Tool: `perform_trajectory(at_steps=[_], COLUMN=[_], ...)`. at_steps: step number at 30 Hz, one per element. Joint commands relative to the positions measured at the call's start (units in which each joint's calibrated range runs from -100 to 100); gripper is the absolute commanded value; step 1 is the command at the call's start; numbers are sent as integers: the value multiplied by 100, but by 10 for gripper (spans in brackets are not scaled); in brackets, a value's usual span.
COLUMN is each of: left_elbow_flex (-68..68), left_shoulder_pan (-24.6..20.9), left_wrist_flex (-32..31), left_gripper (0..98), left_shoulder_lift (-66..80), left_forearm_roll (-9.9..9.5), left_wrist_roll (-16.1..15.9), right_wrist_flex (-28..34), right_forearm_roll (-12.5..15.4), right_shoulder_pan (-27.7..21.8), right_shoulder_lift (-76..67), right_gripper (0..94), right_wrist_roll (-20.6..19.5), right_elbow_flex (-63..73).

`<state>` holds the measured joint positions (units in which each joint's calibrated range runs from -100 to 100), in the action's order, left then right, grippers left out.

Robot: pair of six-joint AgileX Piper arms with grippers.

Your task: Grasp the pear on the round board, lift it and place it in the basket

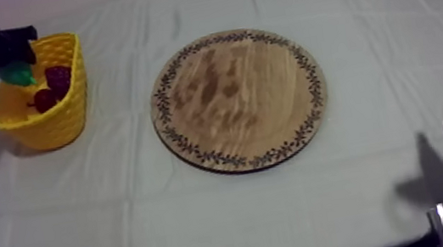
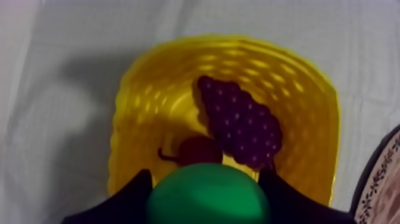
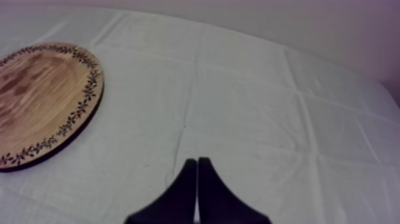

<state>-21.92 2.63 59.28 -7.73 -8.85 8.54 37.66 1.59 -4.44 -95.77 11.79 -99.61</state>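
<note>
At upper left of the top view, a yellow basket [image 1: 52, 119] on the cloth, with a bunch of grapes [image 1: 59, 77] and a small red fruit [image 1: 44, 100] side by side inside. At centre, the round wooden board [image 1: 239, 99]. Over the basket's far rim, the left gripper [image 1: 9, 68], clamped on the green pear [image 1: 17, 76], fingers [image 2: 125, 199] spread to the pear's width and pressing both flanks. Pear above the basket's mouth, apparently clear of the fruit below. Right gripper [image 3: 197, 162] pressed together in a narrow wedge, grasping nothing, over cloth beside the board.
</note>
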Motion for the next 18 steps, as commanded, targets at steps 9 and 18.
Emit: perform_trajectory(at_steps=[9, 18], left_elbow_flex=[119, 407], left_shoulder_pan=[-24, -36], left_wrist_flex=[66, 289], left_gripper=[793, 946], left_shoulder_lift=[12, 151], left_forearm_roll=[-19, -33], left_wrist_roll=[-25, 174], right_wrist_flex=[0, 0], right_forearm_roll=[0, 0], right_shoulder_pan=[-1, -1], right_shoulder_lift=[1, 1], right_gripper=[5, 5], right_wrist_roll=[1, 1], right_elbow_flex=[-5, -5])
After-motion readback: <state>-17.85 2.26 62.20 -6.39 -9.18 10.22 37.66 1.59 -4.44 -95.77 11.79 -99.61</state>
